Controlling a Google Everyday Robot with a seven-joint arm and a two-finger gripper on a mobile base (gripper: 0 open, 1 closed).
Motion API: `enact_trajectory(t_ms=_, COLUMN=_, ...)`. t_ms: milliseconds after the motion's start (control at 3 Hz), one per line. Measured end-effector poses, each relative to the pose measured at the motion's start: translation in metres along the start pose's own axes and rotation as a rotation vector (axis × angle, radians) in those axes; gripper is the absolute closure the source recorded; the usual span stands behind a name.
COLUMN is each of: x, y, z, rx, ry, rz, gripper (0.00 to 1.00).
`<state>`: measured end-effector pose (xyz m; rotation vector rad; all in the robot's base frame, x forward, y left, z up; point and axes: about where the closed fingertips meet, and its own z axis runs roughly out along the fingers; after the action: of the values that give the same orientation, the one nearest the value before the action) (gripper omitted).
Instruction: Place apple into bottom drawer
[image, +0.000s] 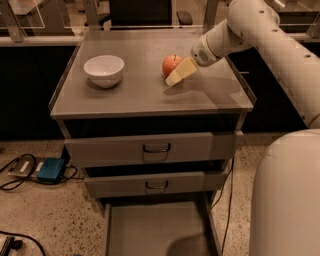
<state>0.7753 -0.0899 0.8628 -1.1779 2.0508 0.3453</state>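
The apple (170, 63), small and red-orange, sits on the grey cabinet top, right of centre. My gripper (179, 74) reaches in from the upper right on the white arm (235, 30). Its pale yellow tip lies low over the top, right beside the apple's front-right side, touching or nearly so. The bottom drawer (150, 227) is pulled out at the foot of the cabinet, and its flat floor is bare.
A white bowl (104, 69) stands on the cabinet top (130, 97) to the left of the apple. The two upper drawers (156, 148) with black handles are shut. Cables and a blue box (50, 169) lie on the floor at left. My white upper arm fills the lower right.
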Motion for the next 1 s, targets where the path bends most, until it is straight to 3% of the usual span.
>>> enact_trajectory(t_ms=333, x=-0.0336, y=-0.0286, z=0.0264, rx=-0.009, ry=-0.065, rz=-0.021, gripper=0.00)
enact_trajectory(t_ms=1000, x=-0.0253, y=-0.0266, z=0.0340, rx=-0.018, ry=-0.042, rz=-0.014, gripper=0.03)
